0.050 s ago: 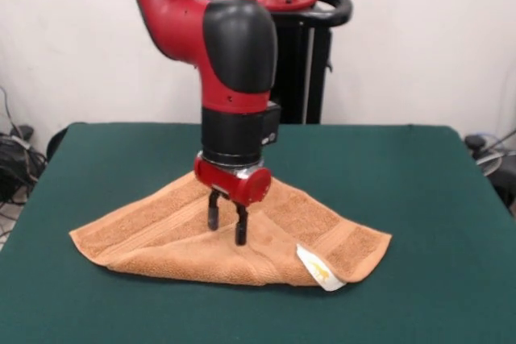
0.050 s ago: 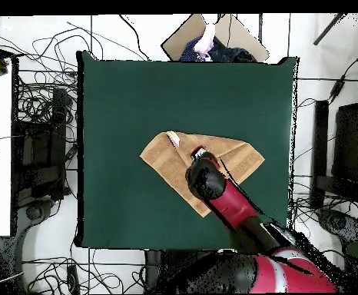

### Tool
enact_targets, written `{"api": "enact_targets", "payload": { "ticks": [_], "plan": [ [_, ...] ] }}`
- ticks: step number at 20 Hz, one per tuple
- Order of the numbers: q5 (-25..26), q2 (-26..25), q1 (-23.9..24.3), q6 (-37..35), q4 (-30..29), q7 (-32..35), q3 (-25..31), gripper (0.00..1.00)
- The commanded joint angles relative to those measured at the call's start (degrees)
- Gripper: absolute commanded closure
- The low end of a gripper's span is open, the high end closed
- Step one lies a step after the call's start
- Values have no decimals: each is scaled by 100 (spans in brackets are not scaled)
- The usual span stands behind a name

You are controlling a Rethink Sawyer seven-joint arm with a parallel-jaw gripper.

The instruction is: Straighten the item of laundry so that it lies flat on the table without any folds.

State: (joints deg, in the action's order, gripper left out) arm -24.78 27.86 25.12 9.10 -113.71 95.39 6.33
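Front view showed the gripper (image 1: 228, 226) hanging straight down from the red and black arm (image 1: 234, 62), its two dark fingers (image 1: 240, 231) spread apart with a clear gap between them and nothing caught in that gap. The tips stood over the middle of the orange-tan towel (image 1: 161, 231); from this angle I could not tell whether they pressed into the pile or stopped just above it. The towel lay folded over on itself into a rough triangle on the green table (image 1: 419, 175), and it was not flat. A raised crease ran from under the fingers outward, a doubled edge lay along the side nearer the camera below the fingertips, and one woven border band showed on each side of the fingers. The small white care label (image 1: 316, 267) stuck out at the folded corner, below and to the right of the fingertips in this view. In the overhead view the towel (image 2: 167, 157) sat near the centre of the table (image 2: 113, 92), with green cloth open on every side, and the arm (image 2: 228, 201) covered part of it, hiding the fingers. The label (image 2: 173, 138) showed at the towel's upper left edge there. A cardboard box with a pile of cloth items showed beyond the table's top edge, well away from the fingers.
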Motion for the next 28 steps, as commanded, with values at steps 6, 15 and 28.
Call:
{"api": "enact_targets", "payload": {
  "ticks": [6, 15, 28],
  "plan": [
    [-553, 132, -595, -1274, 662, 1075, -737, 0],
    [-497, -38, -540, -1123, 686, 1262, -604, 0],
    [-639, -176, -666, -1150, 538, 1478, -631, 0]
  ]
}}
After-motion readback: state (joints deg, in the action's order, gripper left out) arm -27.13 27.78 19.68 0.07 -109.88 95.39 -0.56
